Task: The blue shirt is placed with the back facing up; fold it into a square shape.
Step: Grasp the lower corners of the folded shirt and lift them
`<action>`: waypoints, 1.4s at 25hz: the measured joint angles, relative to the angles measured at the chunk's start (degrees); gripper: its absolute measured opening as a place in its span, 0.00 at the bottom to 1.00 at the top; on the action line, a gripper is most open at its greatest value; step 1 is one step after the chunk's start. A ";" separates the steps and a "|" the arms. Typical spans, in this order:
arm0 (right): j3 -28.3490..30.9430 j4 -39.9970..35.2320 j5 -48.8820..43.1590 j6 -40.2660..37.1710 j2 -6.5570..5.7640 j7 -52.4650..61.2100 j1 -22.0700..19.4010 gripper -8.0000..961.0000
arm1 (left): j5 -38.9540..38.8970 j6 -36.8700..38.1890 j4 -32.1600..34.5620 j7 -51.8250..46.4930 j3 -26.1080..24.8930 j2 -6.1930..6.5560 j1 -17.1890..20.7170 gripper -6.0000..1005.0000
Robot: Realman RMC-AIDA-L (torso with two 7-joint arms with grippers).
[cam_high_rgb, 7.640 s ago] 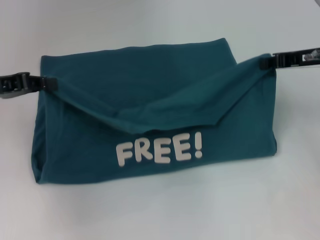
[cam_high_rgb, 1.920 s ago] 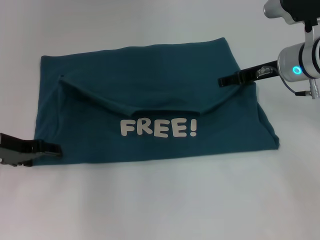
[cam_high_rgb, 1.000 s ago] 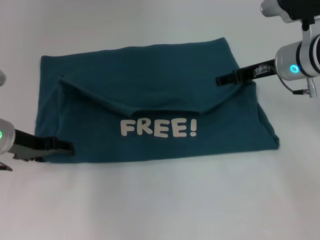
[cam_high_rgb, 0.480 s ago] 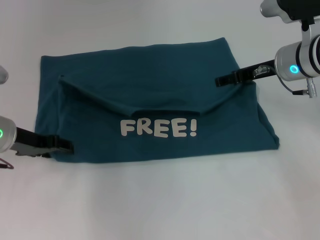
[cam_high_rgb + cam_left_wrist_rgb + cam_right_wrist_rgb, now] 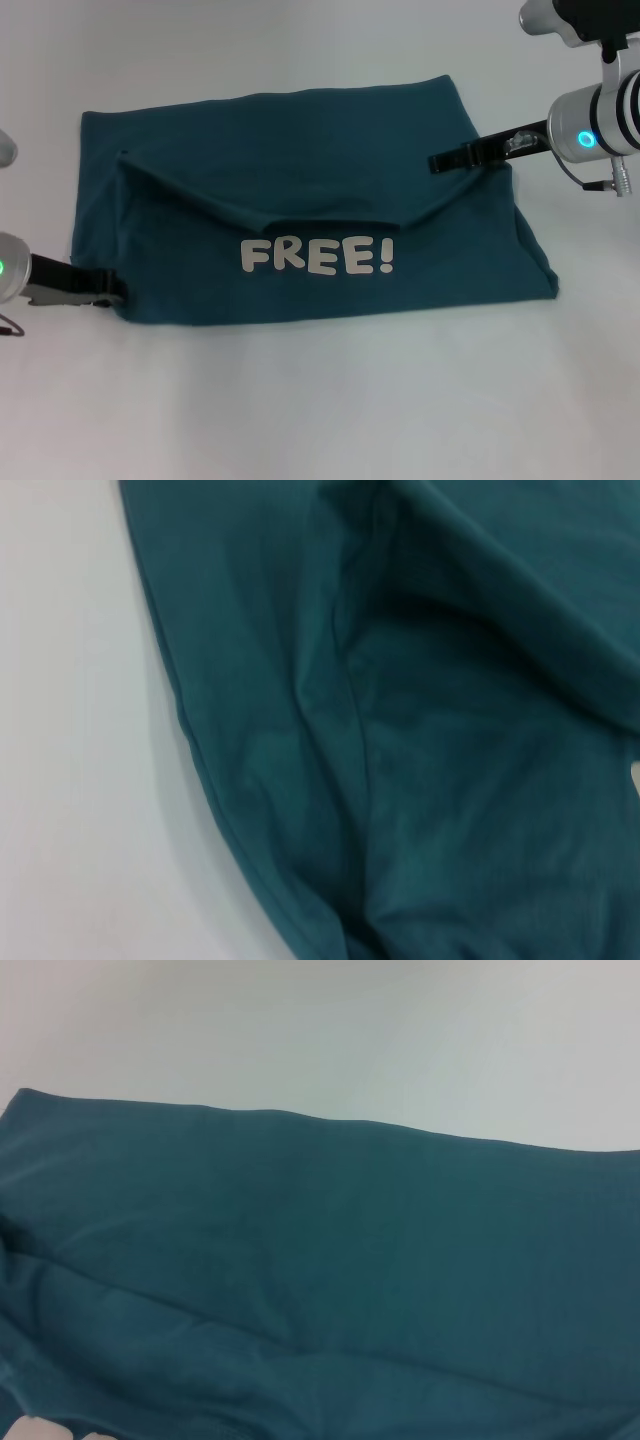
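1. The big change from a few seconds back: the blue shirt isn't held up off the surface by its two sides any more. It now lies flat on the white table as a wide folded band, and the "FREE!" lettering sits a bit farther from the near edge than it did.
2. The left gripper has dropped from the far-left side to the near-left corner. Half a second ago its tip reached further in over the cloth; now it's pulled back left to the very edge. Open or closed? Can't tell from here.
3. The right gripper has moved inward over the right part of the shirt, up by the fold, and has barely shifted in the last second. Its black fingers are wide open, and I can't see any cloth pinched in them.
4. The fabric is soft, matte, dark teal. An upper layer droops into a shallow V above the chunky white letters.
5. Up close in the left wrist view, the shirt shows soft creases and a rolled edge.
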 joint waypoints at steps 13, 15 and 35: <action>0.00 -0.13 0.00 -0.08 0.26 0.00 0.09 0.96 | -0.41 -2.39 0.33 -0.27 -1.24 -0.61 -0.32 0.06; 0.00 -0.13 -0.05 -0.28 0.26 0.00 0.09 0.96 | -0.41 -2.39 0.33 -0.24 -1.24 -0.60 -0.33 0.06; 0.53 -6.56 -15.41 -18.52 0.31 14.70 -6.44 0.90 | -0.36 -1.67 1.02 1.12 -1.20 -0.20 -0.35 0.06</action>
